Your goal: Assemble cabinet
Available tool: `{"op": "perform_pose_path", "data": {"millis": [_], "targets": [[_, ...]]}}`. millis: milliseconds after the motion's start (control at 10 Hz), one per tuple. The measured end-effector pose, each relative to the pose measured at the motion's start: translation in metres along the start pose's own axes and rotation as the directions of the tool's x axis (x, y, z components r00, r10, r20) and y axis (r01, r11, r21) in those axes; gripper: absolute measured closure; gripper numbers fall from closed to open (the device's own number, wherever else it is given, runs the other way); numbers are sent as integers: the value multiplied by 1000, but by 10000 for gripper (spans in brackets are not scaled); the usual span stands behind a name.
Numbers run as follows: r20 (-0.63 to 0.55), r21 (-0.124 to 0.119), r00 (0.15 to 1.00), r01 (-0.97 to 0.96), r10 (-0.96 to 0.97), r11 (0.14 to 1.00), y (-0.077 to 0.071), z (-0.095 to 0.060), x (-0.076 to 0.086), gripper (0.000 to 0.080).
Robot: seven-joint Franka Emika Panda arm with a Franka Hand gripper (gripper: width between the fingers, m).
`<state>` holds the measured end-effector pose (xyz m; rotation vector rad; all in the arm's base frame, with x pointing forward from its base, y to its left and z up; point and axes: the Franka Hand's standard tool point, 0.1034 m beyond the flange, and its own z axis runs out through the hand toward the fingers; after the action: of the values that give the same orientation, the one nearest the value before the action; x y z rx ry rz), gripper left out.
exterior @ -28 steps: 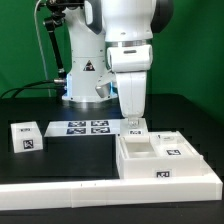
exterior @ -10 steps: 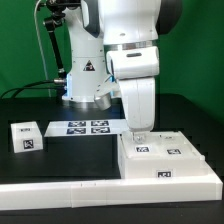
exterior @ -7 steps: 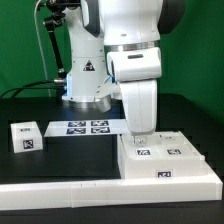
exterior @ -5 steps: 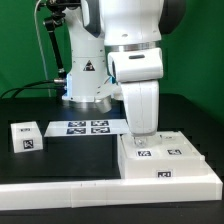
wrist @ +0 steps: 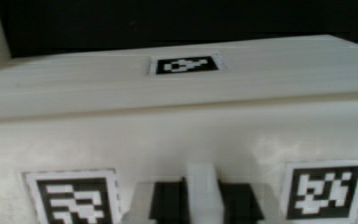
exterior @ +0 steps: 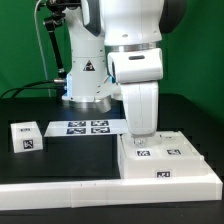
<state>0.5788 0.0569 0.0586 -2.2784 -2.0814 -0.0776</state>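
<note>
Cabinet [exterior: 170, 163], a matte white blocky box carrying small square black-and-white tags, is shown on the black table [exterior: 60, 160] toward the exterior view's right. The gripper [exterior: 141, 138] is lowered vertically onto the box's upper face, near its rear corner on the exterior view's left. In the wrist view the dark fingers [wrist: 165, 203] are seen pressed close on either side of a narrow white rib of the cabinet [wrist: 176, 100], which is pinched between them; that view is blurred. The marker board [exterior: 85, 127] lies flat behind, just beside the box. A loose white block [exterior: 25, 136] with two tags is set well apart, toward the exterior view's left.
</note>
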Motion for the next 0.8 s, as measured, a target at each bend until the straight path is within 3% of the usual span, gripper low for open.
{"op": "perform_pose_path", "data": {"millis": [100,200,400,500,600,700,800], "targets": [[1,-5,1000,2,-2,1000,1,-3,0,488],[3,-13,1000,5,-4,1000,3,-7,0,488],[5,-40,1000,4,-4,999,-1,-16,-3,163],[7,-57,1000,-3,4,998,-10,-19,-6,163],[6,-85,1000,-23,24,996,-19,-24,-11,19],[3,-108,998,-58,58,993,-26,-31,-15,19],[-14,-149,992,-125,124,981,-34,-37,-16,5]]}}
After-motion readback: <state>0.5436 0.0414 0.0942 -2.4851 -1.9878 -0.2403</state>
